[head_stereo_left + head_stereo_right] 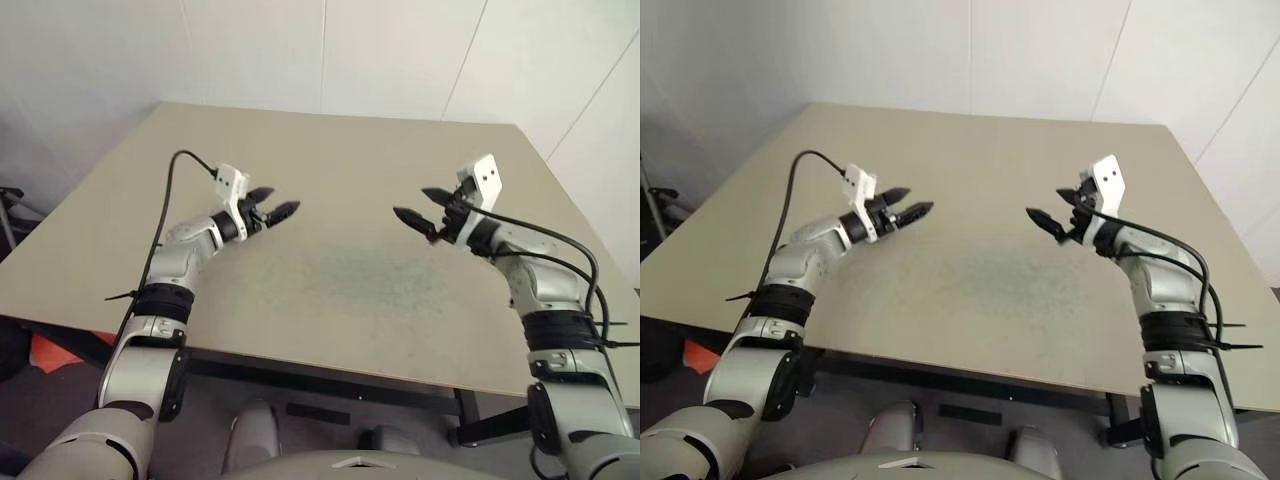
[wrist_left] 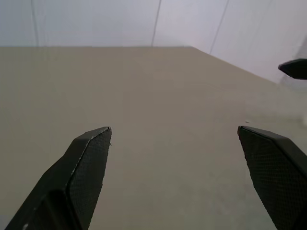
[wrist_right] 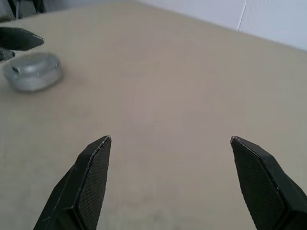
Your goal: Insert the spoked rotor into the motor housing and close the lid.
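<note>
- The left gripper (image 1: 283, 199) is seen raised above the beige table (image 1: 350, 270), on the table's left half, with its two black fingers (image 2: 88, 158) spread wide and nothing held between them.
- The right gripper (image 1: 411, 201) is seen raised above the table's right half, pointed inward toward the left gripper; its fingers (image 3: 93, 167) are likewise spread wide, and only bare tabletop is seen between them.
- The two grippers are held well apart, tips facing each other across the middle of the table, at about the same height.
- The motor housing (image 3: 32, 72) is seen in the right wrist view as a short, round, silver-grey body resting flat on the table, on the left gripper's side and well apart from the right gripper.
- A black fingertip of the left gripper is seen in that same view just above the housing; whether it is touched cannot be told.
- The housing's top is seen as a smooth grey face; whether the lid is seated on it cannot be told.
- A faint greyish smudge (image 1: 375, 275) is marked on the tabletop between the two arms.
- A white panelled wall (image 1: 400, 50) is seen behind the table's far edge.
</note>
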Robot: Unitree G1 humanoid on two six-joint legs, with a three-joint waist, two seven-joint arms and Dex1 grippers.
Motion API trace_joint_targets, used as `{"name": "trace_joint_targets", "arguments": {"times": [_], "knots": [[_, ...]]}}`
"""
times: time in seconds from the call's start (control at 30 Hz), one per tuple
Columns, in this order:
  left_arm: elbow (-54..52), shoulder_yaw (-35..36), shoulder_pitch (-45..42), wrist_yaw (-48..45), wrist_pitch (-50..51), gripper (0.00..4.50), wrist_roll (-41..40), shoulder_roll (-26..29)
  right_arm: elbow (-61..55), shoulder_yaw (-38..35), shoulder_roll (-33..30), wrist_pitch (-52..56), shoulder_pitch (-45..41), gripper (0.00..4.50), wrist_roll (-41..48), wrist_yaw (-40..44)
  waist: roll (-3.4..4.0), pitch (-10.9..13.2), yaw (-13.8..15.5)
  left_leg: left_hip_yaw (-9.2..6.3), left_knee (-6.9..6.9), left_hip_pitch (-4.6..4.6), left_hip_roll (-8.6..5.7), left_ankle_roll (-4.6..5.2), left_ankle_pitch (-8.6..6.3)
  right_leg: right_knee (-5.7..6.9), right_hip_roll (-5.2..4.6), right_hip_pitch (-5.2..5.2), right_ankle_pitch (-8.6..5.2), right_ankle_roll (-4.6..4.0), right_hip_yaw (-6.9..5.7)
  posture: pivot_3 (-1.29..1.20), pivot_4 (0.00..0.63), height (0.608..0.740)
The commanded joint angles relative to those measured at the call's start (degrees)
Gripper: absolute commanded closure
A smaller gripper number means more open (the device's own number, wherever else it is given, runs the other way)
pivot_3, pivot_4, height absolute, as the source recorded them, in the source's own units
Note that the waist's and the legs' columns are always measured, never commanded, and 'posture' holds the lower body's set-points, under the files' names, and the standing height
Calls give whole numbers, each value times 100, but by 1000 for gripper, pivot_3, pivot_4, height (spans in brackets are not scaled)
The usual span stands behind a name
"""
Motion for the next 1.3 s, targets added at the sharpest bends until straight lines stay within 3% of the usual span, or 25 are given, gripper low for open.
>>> {"name": "trace_joint_targets", "arguments": {"times": [0.03, 0.27, 1.3], "knots": [[-368, -283, 24, -321, -135, 40, 246, 43, -511, 34, -272, 71, 145, 0, 27, 355, 7, 1, -21, 2, 0, 4, 2, 14, -8, 3, 2, -1, -2, -4, 2, 0, 0, 740], [-644, -735, 424, -596, -432, 40, 551, -145, -1015, -170, -423, 290, 673, 0, 297, 522, 15, -1, 5, 17, 14, 34, 0, 51, -29, -7, -9, 40, -3, -6, 8, 0, 0, 740], [-878, -667, 587, -374, -192, 40, 675, -303, -722, 101, -138, 232, 377, 0, -87, 58, 19, -2, -2, 24, 28, 36, -1, 80, -46, -14, -13, 48, -2, -8, 9, 0, 0, 740]]}}
